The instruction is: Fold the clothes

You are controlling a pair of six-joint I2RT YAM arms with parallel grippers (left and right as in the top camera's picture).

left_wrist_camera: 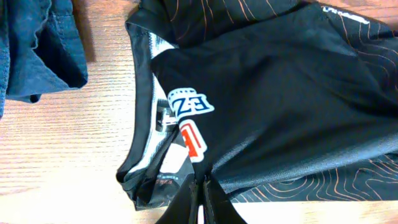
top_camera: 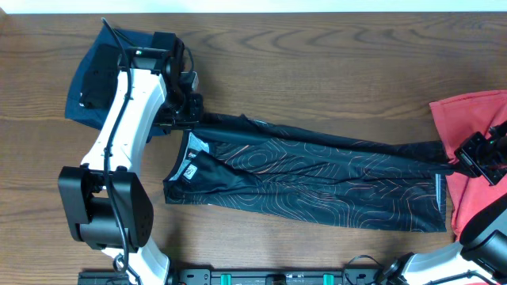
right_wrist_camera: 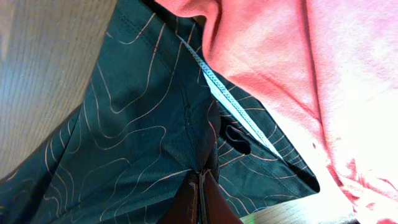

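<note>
1. Lying rumpled beyond and to the left of the left fingers, a navy garment (top_camera: 83, 87) of soft matte weave is partly covered by the arm, so its outline is unclear.
2. The left gripper (top_camera: 192, 119) has its fingers (left_wrist_camera: 217, 208) pressed together, pinching a fold of the black jersey (top_camera: 317, 178). The pinched edge is hidden between them.
3. The jersey stretches as a long, slick band from one gripper to the other, traced with thin orange-white contour lines. Its collar labels (left_wrist_camera: 189, 102) sit just ahead of the left fingers, their lettering only partly legible.
4. The right gripper (top_camera: 453, 165) is clamped on the jersey's other end, with a pale stitched hem (right_wrist_camera: 214, 81) just ahead of its fingers.
5. A red T-shirt (top_camera: 475, 119), a soft knit, lies beyond and right of the right fingers and is cut off by the frame.
6. The wooden table (top_camera: 317, 63) shows brown grain throughout.
</note>
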